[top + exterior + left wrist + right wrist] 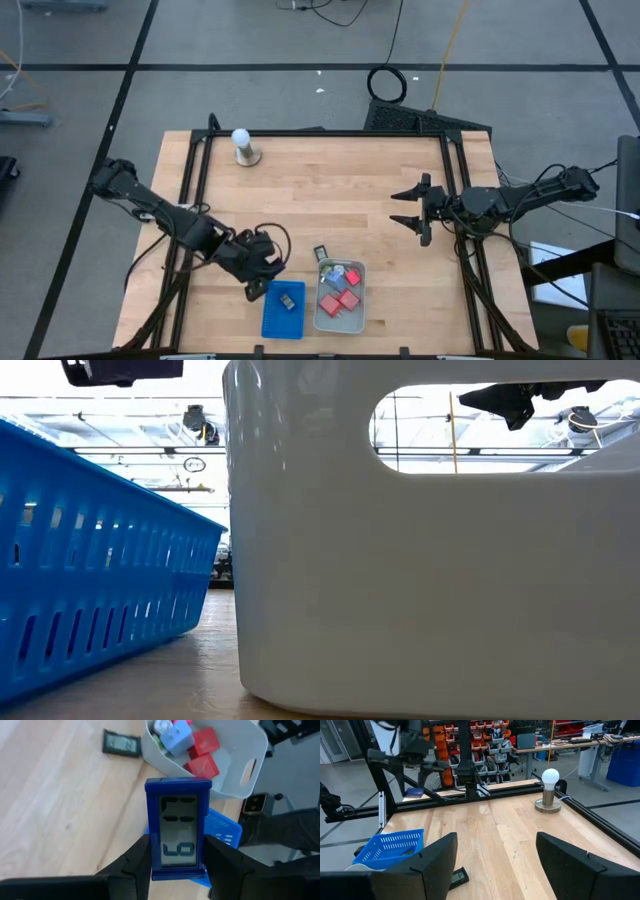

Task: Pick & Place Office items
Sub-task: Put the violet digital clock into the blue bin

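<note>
While the left fingers (177, 865) clasp the blue clock (178, 827) lengthwise between them, the blue tray (222, 832) lies just beyond, and the right fingers (417, 215) wait spread, well apart.

We see a pale wooden desk (330, 190) with smooth grain, a glossy white plastic tray (430, 580), and a slotted blue plastic basket (90, 600).

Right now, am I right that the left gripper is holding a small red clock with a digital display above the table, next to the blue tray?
Not quite: the clock is blue, not red, as the left wrist view shows. The left gripper does hold it by its sides, above the table and next to the blue tray.
</note>
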